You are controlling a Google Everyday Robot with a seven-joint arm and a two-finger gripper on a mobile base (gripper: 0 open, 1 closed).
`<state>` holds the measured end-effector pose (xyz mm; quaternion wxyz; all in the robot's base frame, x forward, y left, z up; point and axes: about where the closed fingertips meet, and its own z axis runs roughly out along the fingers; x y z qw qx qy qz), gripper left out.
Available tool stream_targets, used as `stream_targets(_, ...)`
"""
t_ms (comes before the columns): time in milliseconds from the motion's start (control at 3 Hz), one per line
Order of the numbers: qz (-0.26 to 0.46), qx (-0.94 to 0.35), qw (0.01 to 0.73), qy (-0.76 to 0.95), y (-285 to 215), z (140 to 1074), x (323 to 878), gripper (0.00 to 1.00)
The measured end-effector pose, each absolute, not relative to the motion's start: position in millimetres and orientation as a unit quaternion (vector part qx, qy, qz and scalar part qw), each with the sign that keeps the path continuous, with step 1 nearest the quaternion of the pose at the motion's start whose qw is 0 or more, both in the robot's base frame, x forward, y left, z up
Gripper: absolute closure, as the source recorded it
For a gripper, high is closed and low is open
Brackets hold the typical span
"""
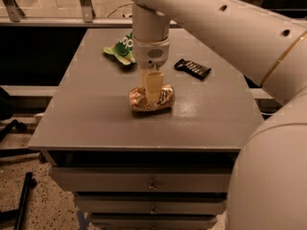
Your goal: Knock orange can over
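The can [138,99] lies on its side near the middle of the frame, on the grey surface [91,119]. Its long axis runs left to right, and its crinkled orange-gold skin catches the light.

The hand [153,98] points straight down over the can. Its pale tip crosses the front of the can's middle and hides that part. I cannot tell whether the hand is apart or clamped on the can.

The white arm [225,23] runs from the hand's wrist up and off toward the upper right, and more of it fills the lower right corner.

A green bag [120,51] sits up and to the left of the can, partly behind the wrist. A black wrapper [192,68] lies flat to the upper right, apart from the can. Drawers [151,181] show below the front edge of the surface.
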<state>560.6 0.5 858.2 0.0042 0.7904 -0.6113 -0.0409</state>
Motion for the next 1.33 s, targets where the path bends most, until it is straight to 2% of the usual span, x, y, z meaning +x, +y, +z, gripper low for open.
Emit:
stream_targets(333,-0.034,0.791,0.012,-0.611,3,858,562,0.98)
stream_targets(1000,-0.031,0.791,-0.006,-0.611,10,857,569,0.53)
stream_targets(1333,-0.029,0.791,-0.012,-0.612,12,857,572,0.22)
